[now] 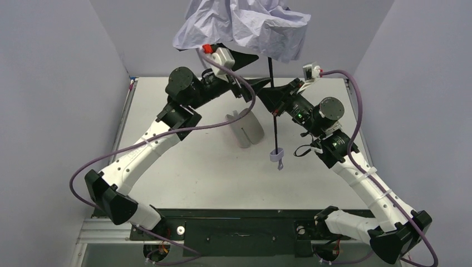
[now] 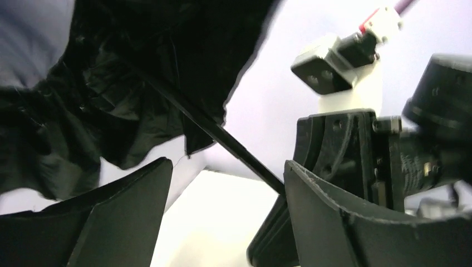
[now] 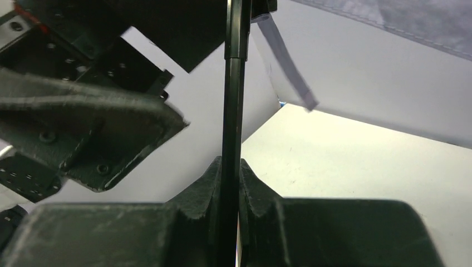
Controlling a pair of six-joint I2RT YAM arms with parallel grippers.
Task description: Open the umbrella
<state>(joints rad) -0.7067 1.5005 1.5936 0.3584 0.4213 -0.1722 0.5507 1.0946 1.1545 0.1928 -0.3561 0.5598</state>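
The umbrella hangs upright above the table, its crumpled lavender canopy [image 1: 245, 28] at the top and partly spread. Its thin black shaft [image 1: 275, 125] runs down to the small lavender handle [image 1: 276, 154] with a strap loop. My right gripper [image 1: 272, 92] is shut on the shaft, which shows clamped between the fingers in the right wrist view [image 3: 232, 111]. My left gripper [image 1: 257, 70] is open just under the canopy, beside the shaft. In the left wrist view its jaws stand wide apart, and the shaft [image 2: 222, 133] runs diagonally from the canopy's dark underside [image 2: 106, 83] to behind the right finger [image 2: 345, 217].
The umbrella's case [image 1: 245, 128], looking grey here, stands on the white table [image 1: 183, 167] left of the handle. Grey walls close in on the left, right and back. The two wrists are close together; the right arm's camera [image 2: 339, 61] shows in the left wrist view.
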